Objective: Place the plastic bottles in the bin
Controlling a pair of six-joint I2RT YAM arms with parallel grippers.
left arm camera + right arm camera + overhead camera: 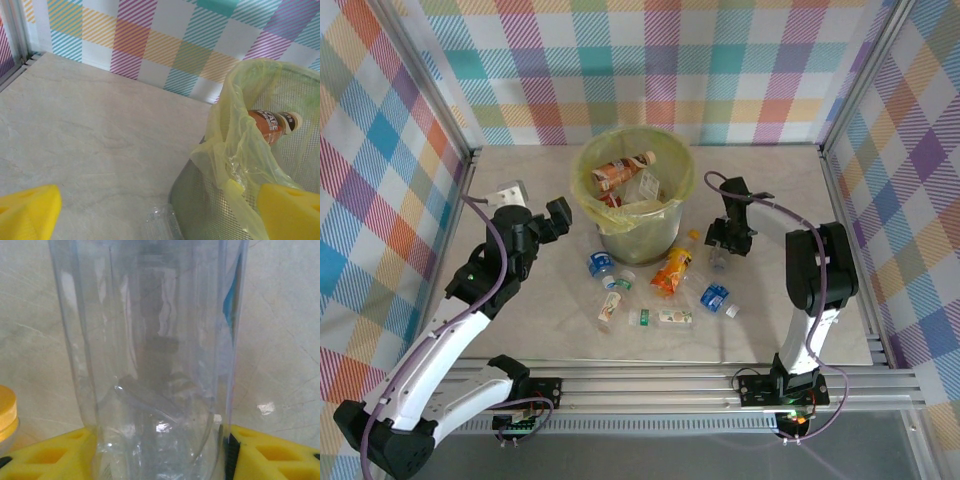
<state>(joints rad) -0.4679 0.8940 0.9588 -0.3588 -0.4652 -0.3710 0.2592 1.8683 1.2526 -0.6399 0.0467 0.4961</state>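
Top external view shows a few plastic bottles (620, 172) already in the bin (588, 190), about six remaining on the tabletop (790, 190) near it, the left pincer (560, 216) open and empty, the right pincer (725, 245) clasping a clear bottle (155, 365) right of the bin.

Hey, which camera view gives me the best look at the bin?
The top external view: it shows the whole bin, its round rim, yellow-green liner and bottles inside. The left wrist view catches part of its mesh wall and draped liner, with one brown bottle inside.
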